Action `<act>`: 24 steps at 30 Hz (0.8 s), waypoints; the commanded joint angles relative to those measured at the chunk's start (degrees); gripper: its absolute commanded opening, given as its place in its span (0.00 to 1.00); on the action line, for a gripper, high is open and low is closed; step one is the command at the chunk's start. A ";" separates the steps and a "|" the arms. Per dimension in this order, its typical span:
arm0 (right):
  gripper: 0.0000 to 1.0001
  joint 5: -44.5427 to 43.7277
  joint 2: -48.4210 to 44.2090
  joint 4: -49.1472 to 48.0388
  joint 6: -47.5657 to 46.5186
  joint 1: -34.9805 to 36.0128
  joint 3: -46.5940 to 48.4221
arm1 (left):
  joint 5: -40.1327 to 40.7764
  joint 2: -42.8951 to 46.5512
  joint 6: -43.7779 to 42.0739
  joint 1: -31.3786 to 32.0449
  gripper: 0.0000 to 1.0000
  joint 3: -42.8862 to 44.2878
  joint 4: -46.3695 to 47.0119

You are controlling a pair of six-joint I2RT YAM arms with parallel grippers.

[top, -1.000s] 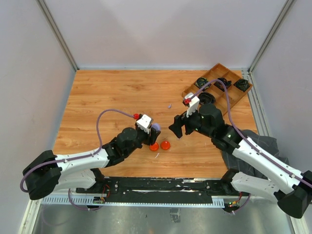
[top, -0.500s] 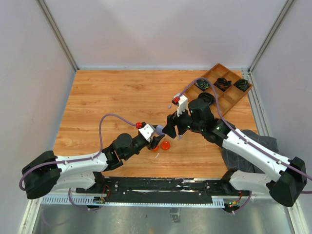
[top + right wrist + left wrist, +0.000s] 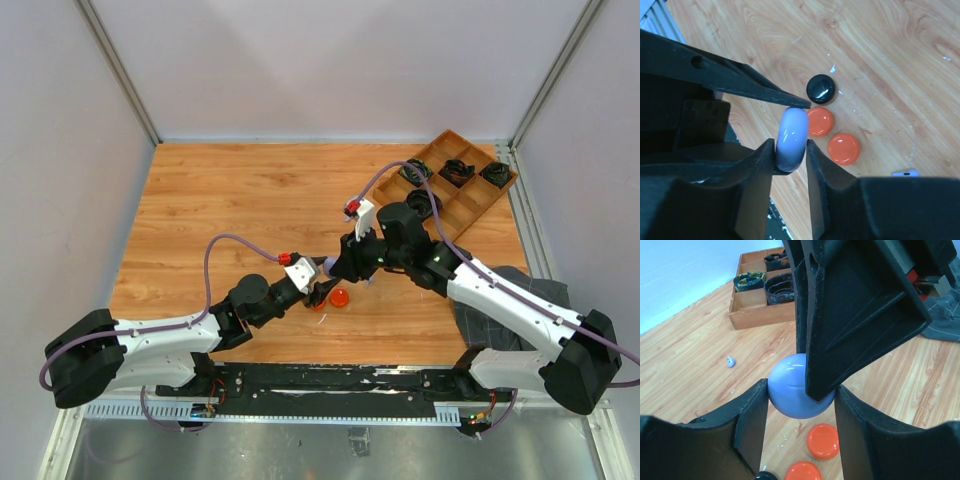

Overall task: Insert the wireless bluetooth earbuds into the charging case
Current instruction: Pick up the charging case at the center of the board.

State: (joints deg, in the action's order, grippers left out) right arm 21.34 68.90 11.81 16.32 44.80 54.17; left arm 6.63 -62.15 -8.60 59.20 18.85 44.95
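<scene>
I see a brown wooden table (image 3: pixel 230 190). A wooden tray (image 3: pixel 480 198) with little boxes sits at its far right corner. Black coiled cables (image 3: pixel 458 170) lie in some boxes. A dark grey cloth (image 3: pixel 545 290) lies by the right edge.

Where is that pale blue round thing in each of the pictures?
Top external: the blue round case sits just below the centre.
Left wrist: in the centre of the picture.
Right wrist: left of centre, seen edge-on.
Shared landmark: the orange discs on the wood beside it.
</scene>
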 commanded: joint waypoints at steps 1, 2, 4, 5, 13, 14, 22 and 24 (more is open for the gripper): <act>0.27 1.73 -0.54 -1.29 0.06 -1.11 1.84 | -1.99 0.54 -0.04 0.59 0.47 -0.66 3.22; 0.24 1.73 -0.79 -1.23 -0.27 -1.11 1.81 | -2.41 0.60 0.18 0.59 0.48 -0.85 3.22; 0.20 1.71 -1.45 -0.91 -0.97 -1.11 1.91 | -3.03 0.83 0.70 0.57 0.51 -1.06 3.13; 0.18 1.54 -1.75 -0.62 -1.47 -1.05 2.17 | -3.29 1.04 0.96 0.60 0.54 -1.10 2.93; 0.15 0.70 -2.65 4.86 -8.09 -1.14 5.68 | -3.51 6.29 2.79 0.25 0.71 0.81 -6.60; 0.15 1.25 -2.57 5.68 -9.14 -1.18 6.33 | -4.27 7.17 3.02 -0.21 0.72 0.79 -7.61; 0.13 5.50 -2.46 9.63 -16.27 -1.56 10.57 | -23.54 12.53 6.67 -9.60 0.74 1.83 -13.80; 0.14 7.19 -2.26 9.20 -17.42 -1.56 11.19 | -27.02 12.75 7.20 -11.49 0.75 2.42 -14.78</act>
State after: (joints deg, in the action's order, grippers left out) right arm 24.69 67.37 19.55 3.95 44.80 62.63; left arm -9.41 -50.46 -3.31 50.83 18.81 33.41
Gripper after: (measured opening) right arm 0.266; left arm 0.742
